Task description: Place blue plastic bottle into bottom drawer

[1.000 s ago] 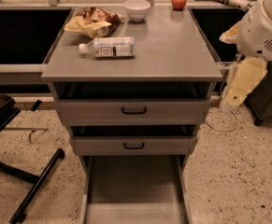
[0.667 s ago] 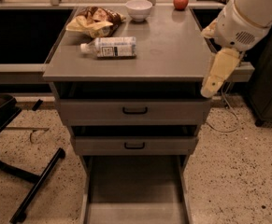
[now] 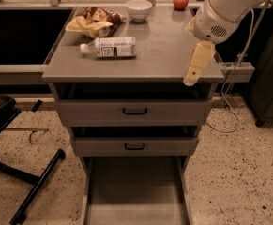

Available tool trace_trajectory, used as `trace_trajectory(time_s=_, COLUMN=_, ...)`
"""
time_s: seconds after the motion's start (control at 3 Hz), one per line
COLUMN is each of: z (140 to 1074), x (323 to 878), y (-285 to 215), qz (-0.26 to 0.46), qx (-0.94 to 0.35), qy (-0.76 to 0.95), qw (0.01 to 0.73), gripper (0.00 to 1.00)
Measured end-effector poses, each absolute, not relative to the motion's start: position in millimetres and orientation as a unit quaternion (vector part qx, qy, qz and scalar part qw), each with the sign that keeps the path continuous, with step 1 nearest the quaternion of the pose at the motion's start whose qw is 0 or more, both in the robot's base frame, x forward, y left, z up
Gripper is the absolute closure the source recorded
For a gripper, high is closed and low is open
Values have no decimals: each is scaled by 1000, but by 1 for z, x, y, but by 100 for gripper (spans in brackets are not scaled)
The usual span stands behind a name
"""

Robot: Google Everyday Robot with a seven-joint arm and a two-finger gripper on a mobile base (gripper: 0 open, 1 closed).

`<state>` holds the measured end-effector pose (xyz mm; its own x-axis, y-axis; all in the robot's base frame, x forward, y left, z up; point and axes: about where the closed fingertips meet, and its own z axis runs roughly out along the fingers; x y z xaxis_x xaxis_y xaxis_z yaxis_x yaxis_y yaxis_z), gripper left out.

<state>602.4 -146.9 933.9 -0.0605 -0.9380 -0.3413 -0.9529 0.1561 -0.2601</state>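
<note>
The blue plastic bottle (image 3: 109,47) lies on its side on the grey cabinet top (image 3: 159,55), cap pointing left, near the left front. The bottom drawer (image 3: 136,191) is pulled out toward me at the cabinet's foot, and nothing shows in it. My gripper (image 3: 191,78) hangs from the white arm at the right front edge of the cabinet top, pointing down, well to the right of the bottle and apart from it. It holds nothing that I can see.
A yellow-and-brown snack bag (image 3: 94,21), a white bowl (image 3: 139,9) and a red apple (image 3: 180,1) sit at the back of the top. Two closed drawers with black handles (image 3: 134,110) are above the open one. A black chair base (image 3: 28,182) stands at the left. A cable (image 3: 230,102) hangs at the right.
My arm has swung left from beside the cabinet's right side to over its right front edge. The bottle and the drawers have not moved.
</note>
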Motion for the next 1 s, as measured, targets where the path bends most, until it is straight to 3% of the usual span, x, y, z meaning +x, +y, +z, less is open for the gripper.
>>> trace_trajectory(time_s=0.33, z=934, x=611, y=-144, qz=9, qx=-655, qy=723, qw=220, gripper=0)
trace_trajectory(time_s=1.0, z=945, x=688, y=-96, qz=-24, qx=-704, qy=672, qw=226, gripper=0)
